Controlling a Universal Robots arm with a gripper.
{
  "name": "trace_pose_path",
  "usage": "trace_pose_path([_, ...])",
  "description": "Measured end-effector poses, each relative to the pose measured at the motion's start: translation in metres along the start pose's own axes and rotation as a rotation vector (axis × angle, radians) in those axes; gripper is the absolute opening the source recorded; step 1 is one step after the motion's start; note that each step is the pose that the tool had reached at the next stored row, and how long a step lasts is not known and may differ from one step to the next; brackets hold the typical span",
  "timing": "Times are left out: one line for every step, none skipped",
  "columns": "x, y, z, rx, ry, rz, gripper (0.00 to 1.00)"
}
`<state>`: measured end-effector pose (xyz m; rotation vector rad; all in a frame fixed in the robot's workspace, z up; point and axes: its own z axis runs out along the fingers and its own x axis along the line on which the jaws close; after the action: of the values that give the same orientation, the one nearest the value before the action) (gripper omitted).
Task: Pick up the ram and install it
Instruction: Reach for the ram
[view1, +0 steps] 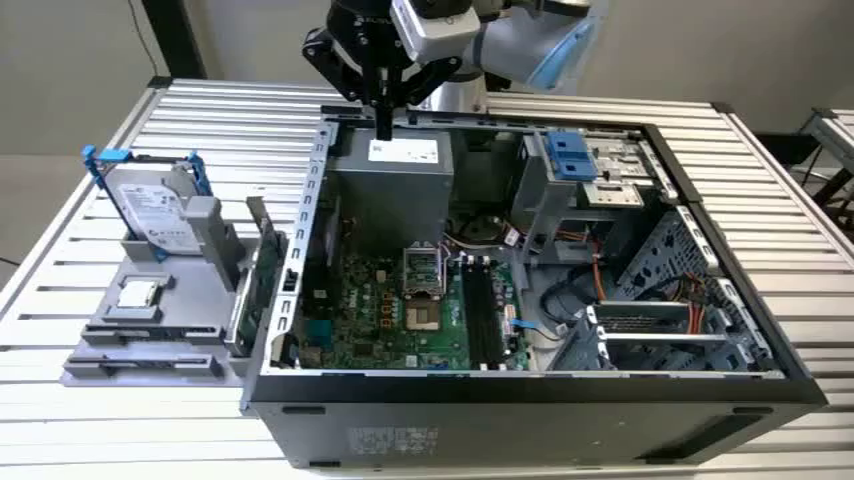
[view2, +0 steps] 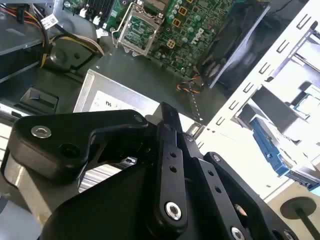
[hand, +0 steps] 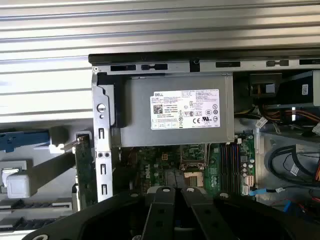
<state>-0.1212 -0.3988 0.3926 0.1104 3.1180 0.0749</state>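
Observation:
My gripper hangs fingers-down above the back edge of the open computer case, over the grey power supply. Its black fingers meet in one narrow tip, shut with nothing between them. In both wrist views the fingers lie close together above the power supply. The green motherboard lies on the case floor, with black memory slots beside the processor socket. The ram is hidden from me.
At the exterior view's left, a grey holder carries a silver hard drive in a blue frame, a small square chip and an upright green expansion card. Drive cages and cables crowd the case's other side. The table is slatted metal.

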Motion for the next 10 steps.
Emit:
trace_pose_path([0.0,0.0,0.0,0.0,0.0,0.0,0.0])
trace_pose_path([0.0,0.0,0.0,0.0,0.0,0.0,0.0])
trace_pose_path([0.0,0.0,0.0,0.0,0.0006,0.0,0.0])
trace_pose_path([0.0,0.0,0.0,0.0,0.0007,0.0,0.0])
trace_pose_path([0.0,0.0,0.0,0.0001,0.0008,0.0,0.0])
trace_pose_path([0.0,0.0,0.0,0.0,0.0009,0.0,0.0])
trace_pose_path([0.0,0.0,0.0,0.0,0.001,0.0,0.0])
trace_pose_path([0.0,0.0,0.0,0.0002,0.0027,0.0,0.0])
trace_pose_path([0.0001,0.0,0.0,0.0002,0.0038,0.0,0.0])
trace_pose_path([0.0003,0.0,0.0,0.0002,0.0037,0.0,0.0])
